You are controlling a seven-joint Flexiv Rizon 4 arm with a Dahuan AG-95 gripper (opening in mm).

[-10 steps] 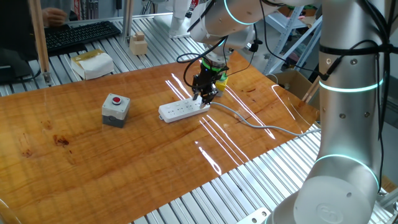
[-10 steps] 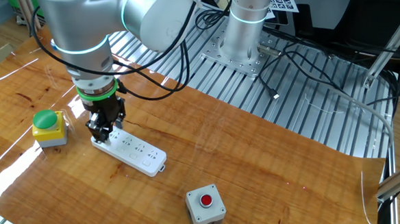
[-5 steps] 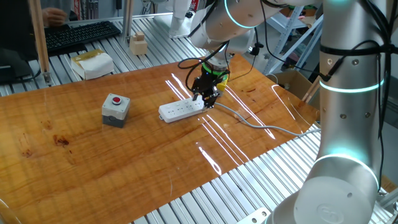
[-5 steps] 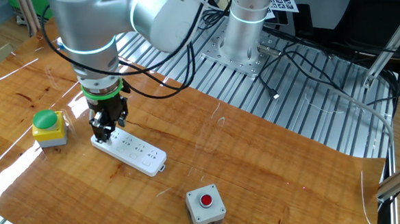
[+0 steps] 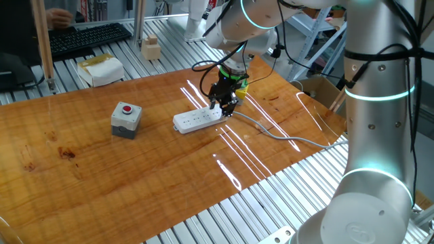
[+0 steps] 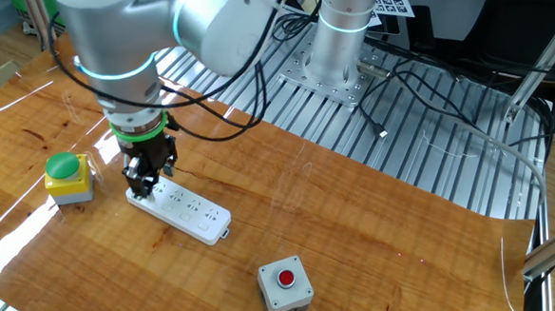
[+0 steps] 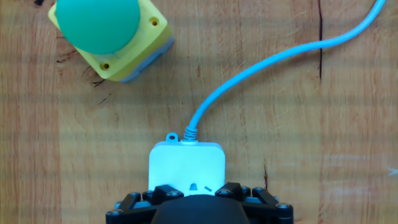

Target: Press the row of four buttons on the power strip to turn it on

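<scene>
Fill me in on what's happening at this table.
A single robot arm has its claw pointing down onto the cable end of the white power strip, where the job is to press the strip's switches. The hand view shows that end of the strip and its grey cable just ahead of the fingers. A green-capped yellow button box sits beside it; a grey box with a red button lies farther off, untouched.

Glossy wooden tabletop [image 5: 135, 169], ribbed aluminium bench [image 6: 420, 157], keyboard [image 5: 88, 37]
</scene>
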